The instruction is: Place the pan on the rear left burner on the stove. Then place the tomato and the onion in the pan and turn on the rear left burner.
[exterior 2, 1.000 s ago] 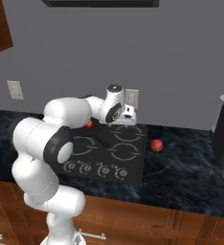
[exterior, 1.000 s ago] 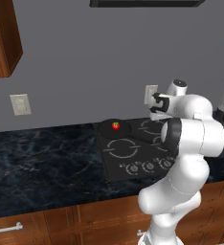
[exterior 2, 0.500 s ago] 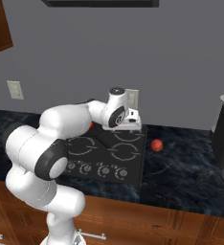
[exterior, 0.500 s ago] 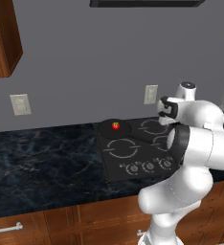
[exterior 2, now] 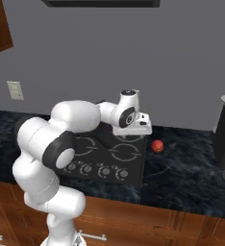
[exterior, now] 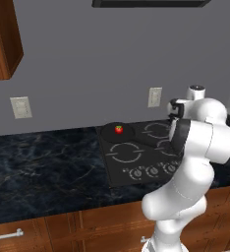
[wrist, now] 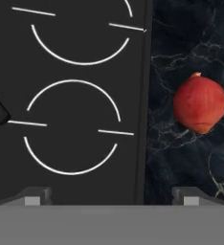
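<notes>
The claw [wrist: 109, 195], spread wide and empty over the right edge of the stove [exterior 2: 133, 166], has the onion [exterior 2: 157, 145] lying to its right on the bench [exterior 2: 191, 173], while the tomato [exterior: 119, 129] sits in the pan [exterior: 115, 133] at far left.
</notes>
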